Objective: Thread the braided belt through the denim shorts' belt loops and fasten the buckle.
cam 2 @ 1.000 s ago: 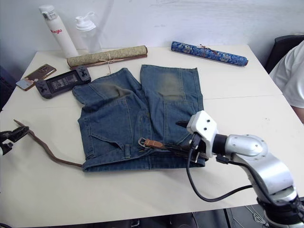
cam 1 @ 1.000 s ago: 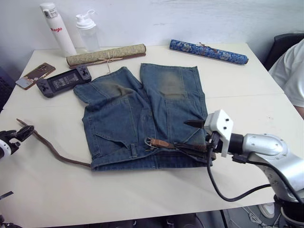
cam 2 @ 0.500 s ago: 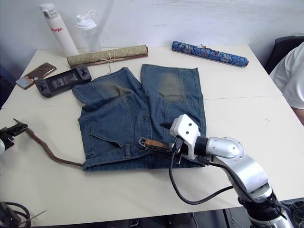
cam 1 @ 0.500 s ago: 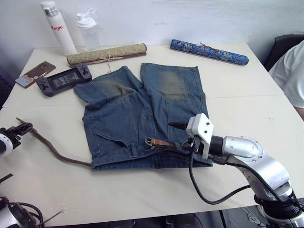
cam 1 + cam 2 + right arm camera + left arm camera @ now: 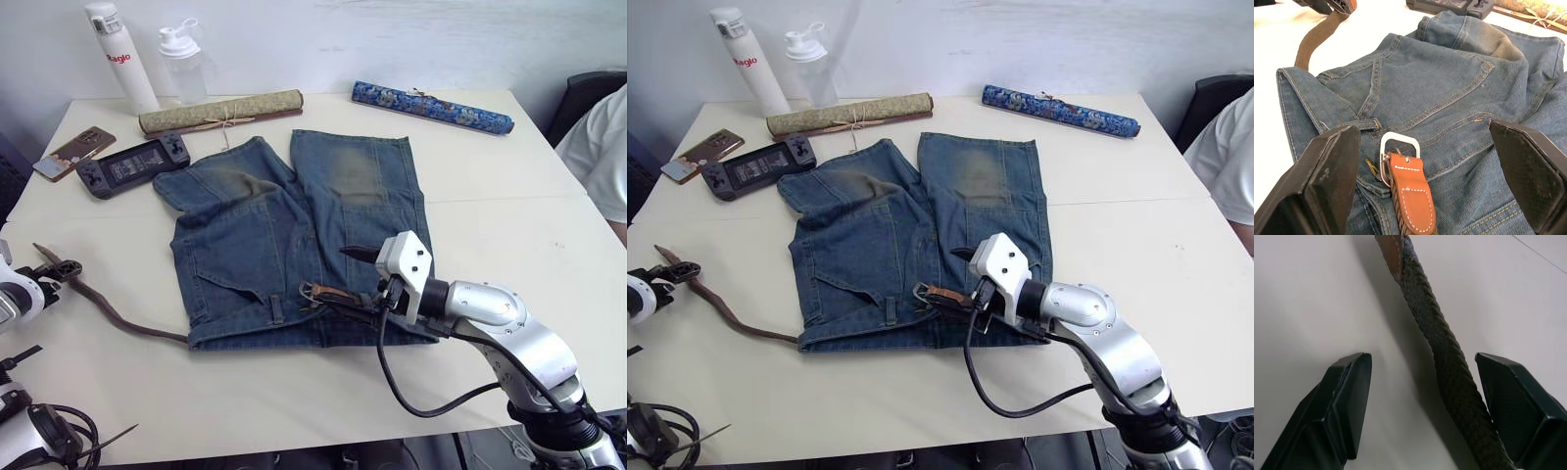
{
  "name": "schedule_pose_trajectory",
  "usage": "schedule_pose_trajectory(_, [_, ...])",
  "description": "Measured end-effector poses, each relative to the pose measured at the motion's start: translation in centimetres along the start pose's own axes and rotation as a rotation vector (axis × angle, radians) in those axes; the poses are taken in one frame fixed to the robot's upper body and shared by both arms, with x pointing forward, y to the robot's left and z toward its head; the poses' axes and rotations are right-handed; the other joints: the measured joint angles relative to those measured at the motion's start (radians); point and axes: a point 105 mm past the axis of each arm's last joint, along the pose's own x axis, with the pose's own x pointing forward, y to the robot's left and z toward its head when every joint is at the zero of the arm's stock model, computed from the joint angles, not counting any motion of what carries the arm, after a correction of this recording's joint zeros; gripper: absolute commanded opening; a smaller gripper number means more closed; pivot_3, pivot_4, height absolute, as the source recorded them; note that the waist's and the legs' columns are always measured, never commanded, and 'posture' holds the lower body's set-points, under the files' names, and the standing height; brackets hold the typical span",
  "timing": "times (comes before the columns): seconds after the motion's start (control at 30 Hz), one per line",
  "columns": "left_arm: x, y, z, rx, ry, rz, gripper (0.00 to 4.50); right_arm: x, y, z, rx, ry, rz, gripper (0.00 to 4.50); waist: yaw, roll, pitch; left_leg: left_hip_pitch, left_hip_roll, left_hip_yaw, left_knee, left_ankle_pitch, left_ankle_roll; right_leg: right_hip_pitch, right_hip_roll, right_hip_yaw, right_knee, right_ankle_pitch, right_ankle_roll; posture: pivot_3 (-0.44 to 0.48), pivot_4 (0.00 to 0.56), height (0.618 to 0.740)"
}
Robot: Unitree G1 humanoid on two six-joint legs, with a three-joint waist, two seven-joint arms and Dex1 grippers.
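The cream surface [image 5: 490,211] is carrying the denim shorts [image 5: 294,230] at its middle, the braided belt [image 5: 118,318] trailing left, two scrolls [image 5: 217,111], two bottles [image 5: 122,61], a phone [image 5: 72,154] and a game console [image 5: 132,166].

White bottle [image 5: 120,57], table's far left: red txt "Raglo". No other legible txt.

The tabletop [image 5: 490,211] lies bare to the right of the denim shorts [image 5: 294,235] and along its near edge, while the far side is barred by two bottles [image 5: 147,59], two rolled scrolls [image 5: 220,111], a game console [image 5: 132,166] and a phone [image 5: 72,154].
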Motion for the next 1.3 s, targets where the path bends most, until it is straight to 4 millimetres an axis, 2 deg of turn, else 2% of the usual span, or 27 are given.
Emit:
schedule_pose_trajectory(0.13, [0.4, -0.5, -0.3, 0.003, 0.002, -0.016, 0.49, 0.1, -0.1, 0.0, 0.001, -0.004, -0.009, 4.50, 0.002, 0.000, 0.000, 0.000, 0.000, 0.000, 0.000, 0.000, 0.000, 0.000, 0.000, 0.000, 0.000, 0.000, 0.000, 0.000, 0.150, 0.717])
schedule_pose_trajectory(0.17, [0.5, -0.7, -0.5, 0.000, 0.003, -0.025, 0.14, 0.1, -0.1, 0.0, 0.001, -0.004, -0.013, 4.50, 0.002, 0.000, 0.000, 0.000, 0.000, 0.000, 0.000, 0.000, 0.000, 0.000, 0.000, 0.000, 0.000, 0.000, 0.000, 0.000, 0.150, 0.717])
schedule_pose_trajectory(0.2, [0.6, -0.7, -0.5, -0.001, 0.003, -0.030, 0.02, 0.1, -0.1, 0.0, 0.000, -0.004, -0.015, 4.50, 0.002, 0.000, 0.000, 0.000, 0.000, 0.000, 0.000, 0.000, 0.000, 0.000, 0.000, 0.000, 0.000, 0.000, 0.000, 0.000, 0.150, 0.717])
schedule_pose_trajectory(0.4, [0.7, -2.4, -0.8, 0.037, -0.101, -0.135, 0.02, 0.1, -0.5, -0.2, 0.001, 0.004, -0.046, 4.50, 0.008, 0.000, 0.000, 0.000, 0.000, 0.000, 0.001, 0.000, 0.000, 0.000, 0.000, 0.000, 0.001, 0.000, 0.000, 0.000, 0.150, 0.717])
schedule_pose_trajectory(0.53, [-0.9, -3.9, 0.6, 0.189, -0.268, -0.209, 0.02, 0.0, -0.8, -0.4, 0.011, 0.012, -0.061, 4.50, 0.007, -0.004, -0.001, 0.000, 0.000, 0.000, 0.001, 0.000, 0.000, 0.000, 0.000, 0.000, 0.000, 0.000, 0.000, 0.000, 0.150, 0.717])
schedule_pose_trajectory(0.6, [-3.9, -5.8, 1.7, 0.530, -0.456, -0.229, 0.02, -0.1, -1.0, -0.4, 0.014, 0.013, -0.070, 4.50, -0.003, -0.003, 0.000, 0.000, 0.000, 0.001, -0.001, 0.000, 0.000, 0.002, 0.000, 0.001, -0.001, 0.000, 0.000, 0.000, 0.150, 0.717])
schedule_pose_trajectory(0.63, [-5.1, -6.8, 1.6, 0.761, -0.520, -0.221, 0.02, 0.0, -0.9, -0.3, 0.014, 0.012, -0.066, 4.50, -0.007, -0.003, 0.000, 0.000, 0.000, 0.002, -0.001, 0.000, 0.000, 0.001, 0.000, 0.001, -0.003, 0.000, 0.000, 0.000, 0.150, 0.717])
schedule_pose_trajectory(0.77, [-6.9, -9.9, -1.3, 1.247, -0.609, -0.290, 0.02, 0.0, -1.1, -0.2, 0.005, 0.011, -0.065, 4.50, -0.005, 0.001, 0.001, 0.001, 0.000, 0.002, -0.001, 0.000, 0.000, 0.000, 0.000, 0.002, -0.002, 0.000, -0.001, 0.000, 0.150, 0.717])
schedule_pose_trajectory(0.97, [-7.4, -11.5, -4.3, 1.527, -0.654, -0.341, 0.02, 0.0, -1.4, 0.2, -0.064, 0.020, -0.077, 4.50, -0.003, 0.002, 0.001, 0.001, 0.000, 0.002, -0.002, -0.001, 0.002, 0.000, -0.001, 0.001, -0.002, 0.000, -0.001, 0.000, 0.150, 0.717])
schedule_pose_trajectory(1.07, [-8.0, -13.8, -6.8, 1.720, -0.743, -0.390, 0.02, 0.5, -0.7, -0.1, -0.316, 0.069, -0.056, 4.50, -0.004, 0.002, 0.001, 0.000, 0.000, 0.002, -0.001, -0.002, 0.003, 0.000, -0.001, 0.001, -0.003, 0.000, -0.001, 0.000, 0.150, 0.717])
schedule_pose_trajectory(1.13, [-8.5, -15.4, -8.6, 1.774, -0.829, -0.434, 0.02, 1.2, 0.3, -0.3, -0.557, 0.068, -0.031, 4.50, -0.005, 0.002, 0.001, 0.000, 0.000, 0.003, -0.001, -0.002, 0.003, 0.000, -0.001, 0.000, -0.002, 0.000, -0.001, 0.000, 0.150, 0.717])
schedule_pose_trajectory(1.3, [-9.1, -17.2, -11.3, 1.878, -0.913, -0.520, 0.02, 2.9, 0.8, -0.7, -0.850, 0.034, -0.015, 4.50, -0.006, 0.002, 0.001, 0.001, 0.001, 0.004, 0.000, -0.001, 0.003, 0.000, 0.000, -0.007, -0.001, 0.000, -0.001, 0.000, 0.150, 0.717])
